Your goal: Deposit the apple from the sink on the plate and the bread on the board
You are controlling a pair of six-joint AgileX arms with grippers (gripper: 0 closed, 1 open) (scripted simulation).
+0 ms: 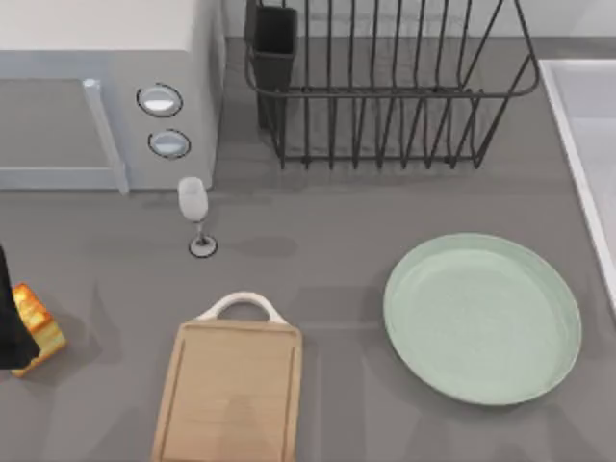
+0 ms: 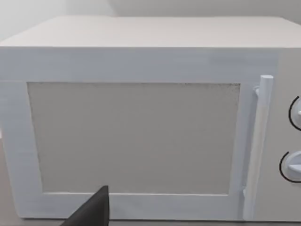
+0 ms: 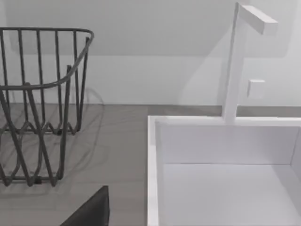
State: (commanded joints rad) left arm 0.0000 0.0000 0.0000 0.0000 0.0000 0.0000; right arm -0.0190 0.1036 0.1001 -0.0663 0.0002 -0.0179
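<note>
Bread (image 1: 38, 325): at the far left edge of the table in the top view, well left of the board; golden-orange face and pale yellow sides visible, the chunk tilted, one corner down toward the table's near-left.
Left hand (image 1: 10, 322): a dark shape at the left edge of the top view, touching the bread's left side; whether it is clamped on the bread, apart or together, cannot be told. A dark finger (image 2: 91, 209) shows low in the left wrist view, before the microwave door.
Right hand: one dark finger (image 3: 91, 209) shows low in the right wrist view, above grey table next to the sink's corner; state cannot be told.
Board (image 1: 231, 390): light wood, long axis running near to far, white arched handle (image 1: 241, 306) at the far end; bare.
Plate (image 1: 481, 318): mint green, right of the board and apart from it, near the sink's rim; bare.
Sink (image 1: 582, 144): white-rimmed, at the right edge of the table; a white faucet (image 3: 240, 56) rises from its rim.
Microwave (image 1: 106, 91): far left, door shut, two round knobs.
Wine glass (image 1: 194, 207): upright, before the microwave, beyond the board's handle.
Dish rack (image 1: 385, 82): dark wire, far centre, a dark cup holder (image 1: 274, 38) at its left end.
</note>
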